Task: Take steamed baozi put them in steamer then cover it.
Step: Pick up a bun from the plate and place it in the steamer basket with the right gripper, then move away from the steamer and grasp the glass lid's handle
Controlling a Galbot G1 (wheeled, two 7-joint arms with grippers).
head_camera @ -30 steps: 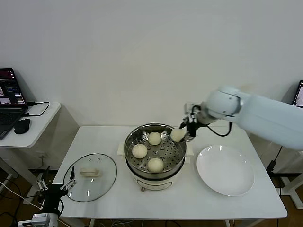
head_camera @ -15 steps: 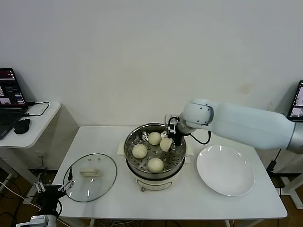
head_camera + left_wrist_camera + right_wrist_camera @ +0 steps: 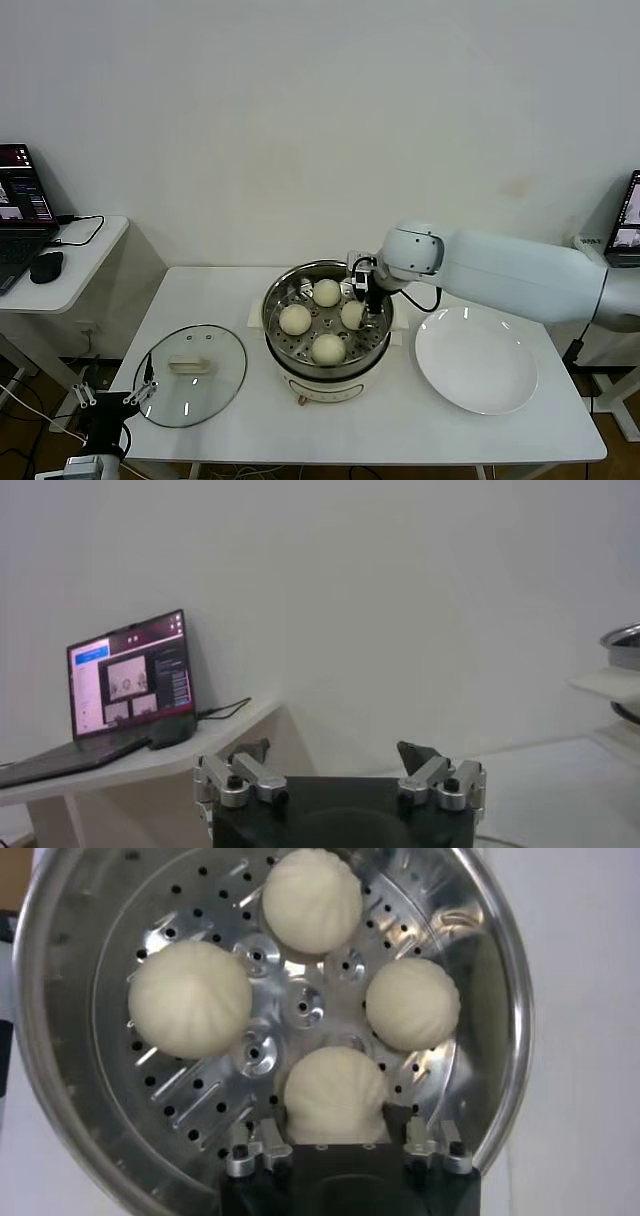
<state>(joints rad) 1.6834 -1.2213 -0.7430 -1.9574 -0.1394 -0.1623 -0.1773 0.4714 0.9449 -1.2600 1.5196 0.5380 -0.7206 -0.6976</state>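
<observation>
The steamer (image 3: 268, 318) stands at the table's middle with four cream baozi on its perforated tray (image 3: 300, 1003). One baozi (image 3: 327, 292) lies at the back, one (image 3: 295, 319) on the left, one (image 3: 328, 348) at the front. The fourth baozi (image 3: 352, 315) (image 3: 335, 1093) rests on the tray's right side between the jaws of my right gripper (image 3: 364, 303) (image 3: 335, 1123), which stand open at its sides. The glass cover (image 3: 215, 385) lies flat on the table left of the steamer. My left gripper (image 3: 115, 400) (image 3: 335, 752) hangs open and empty off the table's front left corner.
A white plate (image 3: 477, 360) lies bare to the right of the steamer. A side table at the far left carries a laptop (image 3: 20, 215) and a mouse (image 3: 47, 266). My right arm reaches in over the steamer's right rim.
My right gripper carried the fourth baozi from above the steamer's right rim down onto the tray, and its jaws have opened off it. The left arm has barely moved.
</observation>
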